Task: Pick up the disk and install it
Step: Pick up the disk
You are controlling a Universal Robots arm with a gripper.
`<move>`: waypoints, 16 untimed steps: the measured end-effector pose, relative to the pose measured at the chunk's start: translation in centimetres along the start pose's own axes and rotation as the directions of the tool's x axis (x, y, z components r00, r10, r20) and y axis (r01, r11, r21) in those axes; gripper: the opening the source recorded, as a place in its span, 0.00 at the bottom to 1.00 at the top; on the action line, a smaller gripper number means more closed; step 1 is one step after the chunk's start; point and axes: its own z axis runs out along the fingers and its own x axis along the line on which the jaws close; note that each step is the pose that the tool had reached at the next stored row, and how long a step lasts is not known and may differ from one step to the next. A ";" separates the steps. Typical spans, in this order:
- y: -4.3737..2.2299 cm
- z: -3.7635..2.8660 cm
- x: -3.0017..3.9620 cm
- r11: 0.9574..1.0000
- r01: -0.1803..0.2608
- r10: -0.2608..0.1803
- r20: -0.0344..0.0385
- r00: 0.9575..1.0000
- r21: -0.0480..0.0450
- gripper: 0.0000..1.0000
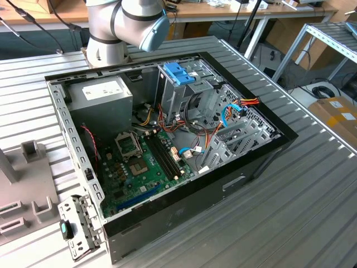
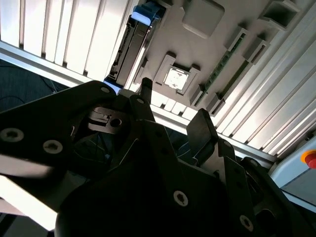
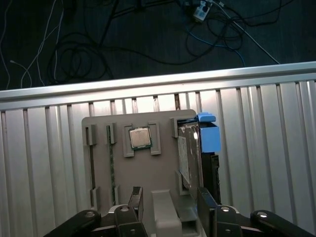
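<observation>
- end effector (image 3: 170, 203) hangs over the grey holder (image 3: 148, 173), fingers (image 3: 136, 197) spread apart, gripping nothing.
- labels: a white label (image 1: 102, 89) on the grey power-supply box (image 1: 95, 110) in the exterior view - its print cannot be read.
- around: a processor chip (image 3: 140, 138) sits in a holder pocket just beside the disk (image 3: 188, 153); an open computer case (image 1: 184, 195) lies on the ribbed tabletop (image 1: 301, 212), a blue latch (image 1: 179, 72) atop its drive cage.
- the disk stands on edge in a holder slot, apart from the fingers; its long axis runs from the end effector's side out toward the tabletop edge - blue carrier end (image 3: 210, 134) nearest that edge.
</observation>
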 end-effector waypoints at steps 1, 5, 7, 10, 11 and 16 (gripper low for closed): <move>0.00 0.04 -0.01 1.000 0.000 0.000 0.000 1.000 0.000 0.56; 0.02 0.15 -0.17 1.000 0.000 0.000 0.000 1.000 0.000 0.56; 0.02 0.18 -0.19 1.000 0.000 0.000 0.000 1.000 0.000 0.56; 0.02 0.25 -0.22 1.000 0.000 0.000 0.000 1.000 0.000 0.56; 0.02 0.28 -0.24 1.000 0.000 0.000 0.000 1.000 0.000 0.56; 0.02 0.39 -0.31 1.000 0.000 0.000 0.000 1.000 0.000 0.56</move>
